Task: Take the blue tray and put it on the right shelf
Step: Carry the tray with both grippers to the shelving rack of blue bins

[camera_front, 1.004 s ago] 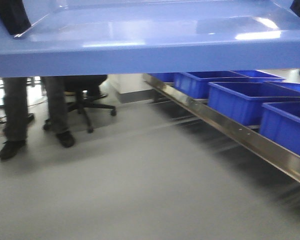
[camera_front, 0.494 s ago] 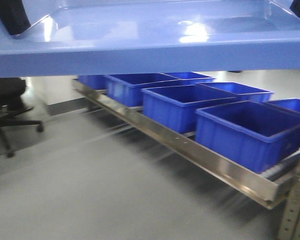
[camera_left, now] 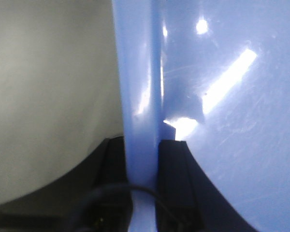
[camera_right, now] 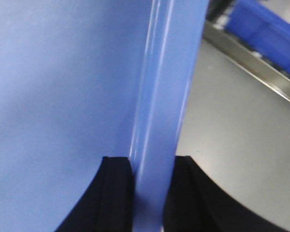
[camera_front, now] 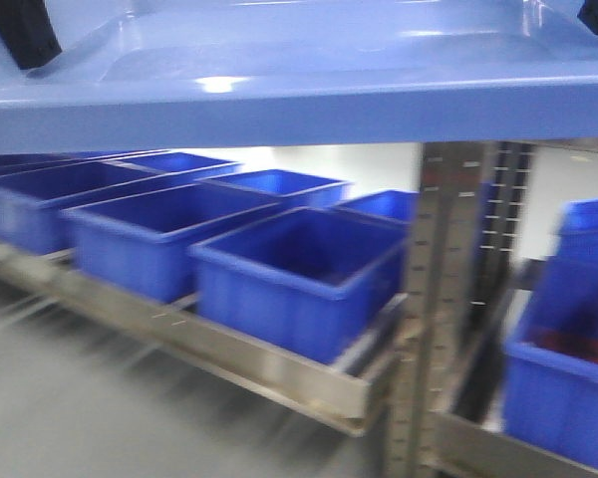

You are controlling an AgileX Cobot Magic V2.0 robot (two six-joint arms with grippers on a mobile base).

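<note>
Two tight grips: left claw (camera_left: 143, 147) and right claw (camera_right: 150, 163), each on the blue tray (camera_front: 299, 112) rim.

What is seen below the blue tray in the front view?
Below the blue tray stand deep dark blue bins in a row on a steel shelf, next to a perforated upright. The tray covers whatever is higher up.

Floor (camera_front: 70, 418): smooth plain grey, smeared by motion in the front view. The same grey shows in both wrist views.
Bins (camera_front: 299, 279): deep, dark blue, open-topped, in two rows side by side running back to the left.
Far-right bin (camera_front: 568, 388): blue, set lower, cut off by the frame edge.
Wall (camera_front: 359, 164): white and brightly lit behind the rows.
</note>
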